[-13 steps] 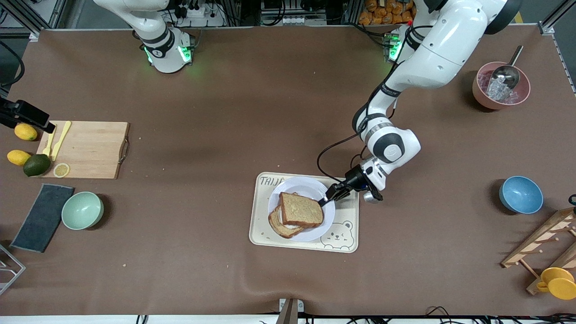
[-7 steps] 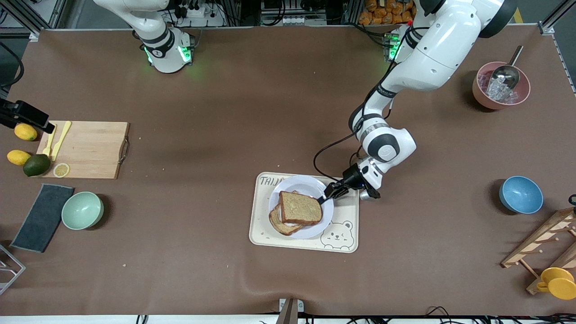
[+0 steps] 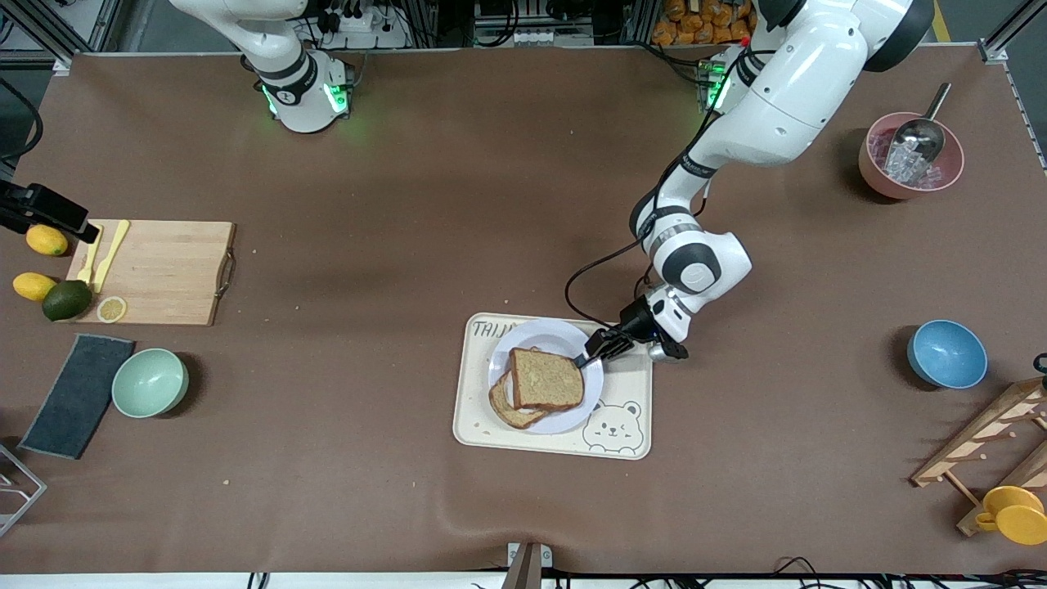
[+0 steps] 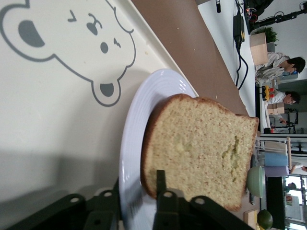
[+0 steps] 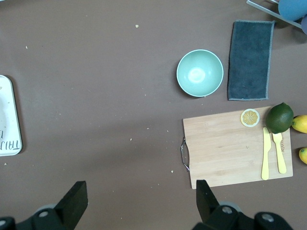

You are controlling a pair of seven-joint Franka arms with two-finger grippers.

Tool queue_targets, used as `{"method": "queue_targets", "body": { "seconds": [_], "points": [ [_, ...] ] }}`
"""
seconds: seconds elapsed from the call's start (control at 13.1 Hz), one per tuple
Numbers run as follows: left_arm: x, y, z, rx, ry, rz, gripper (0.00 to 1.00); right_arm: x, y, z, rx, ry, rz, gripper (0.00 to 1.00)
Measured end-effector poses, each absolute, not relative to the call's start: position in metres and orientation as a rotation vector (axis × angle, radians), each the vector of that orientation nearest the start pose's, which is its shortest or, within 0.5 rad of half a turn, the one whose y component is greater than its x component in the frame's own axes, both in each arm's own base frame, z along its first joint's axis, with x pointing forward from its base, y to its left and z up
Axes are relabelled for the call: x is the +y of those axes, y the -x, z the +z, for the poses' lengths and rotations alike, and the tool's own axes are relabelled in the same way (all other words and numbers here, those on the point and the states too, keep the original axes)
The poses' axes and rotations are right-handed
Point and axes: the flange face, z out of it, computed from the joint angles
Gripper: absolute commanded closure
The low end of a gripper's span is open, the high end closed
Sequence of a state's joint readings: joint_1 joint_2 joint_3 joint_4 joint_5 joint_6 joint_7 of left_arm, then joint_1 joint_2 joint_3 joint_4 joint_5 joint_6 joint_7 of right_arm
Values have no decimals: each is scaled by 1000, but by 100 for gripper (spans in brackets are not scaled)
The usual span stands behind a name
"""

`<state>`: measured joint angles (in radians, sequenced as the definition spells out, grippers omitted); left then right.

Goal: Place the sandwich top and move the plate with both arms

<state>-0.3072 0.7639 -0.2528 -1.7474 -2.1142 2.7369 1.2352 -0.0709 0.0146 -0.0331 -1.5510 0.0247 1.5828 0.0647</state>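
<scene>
My right hand (image 5: 141, 191) waits, spread wide and holding nothing, over the bare counter (image 3: 409, 204) by the cutting board (image 3: 164, 270), at the right arm's end. The mint bowl (image 3: 150, 382) and the dark cloth (image 3: 78, 395) lie nearer the front camera than the board.

Mid-counter sits the bear tray (image 3: 474, 425) with the plate (image 3: 544, 335) on it. The sandwich top (image 3: 546, 378) lies on the plate, over the lower slice (image 3: 507, 409), a little askew. I judge the placing done, or all but done.

My left hand (image 3: 587, 357) is at the plate's rim, by the top slice's corner. It is opening to let go.

Next comes the plate, I think. My left hand must come clear of the bread and take the rim. My right hand has to cross to the rim toward its own end.

At the left arm's end are a blue bowl (image 3: 946, 353) and a pink bowl (image 3: 875, 176) with a scoop. The brown cover has a few crumbs, and lab clutter lines the room's edge.
</scene>
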Motion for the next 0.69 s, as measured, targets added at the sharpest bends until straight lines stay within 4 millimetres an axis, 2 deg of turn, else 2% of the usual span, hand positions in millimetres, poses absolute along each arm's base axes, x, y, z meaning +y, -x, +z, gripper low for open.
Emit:
{"method": "queue_targets", "body": {
  "seconds": [0.31,0.69],
  "points": [
    [-294,-572,144,366,-2190,478,0,-56,-558,626,264,3106,-25,0],
    [-254,-609,195,241,-2304,663,0,-57,-558,626,266,3106,-24,0]
  ]
}}
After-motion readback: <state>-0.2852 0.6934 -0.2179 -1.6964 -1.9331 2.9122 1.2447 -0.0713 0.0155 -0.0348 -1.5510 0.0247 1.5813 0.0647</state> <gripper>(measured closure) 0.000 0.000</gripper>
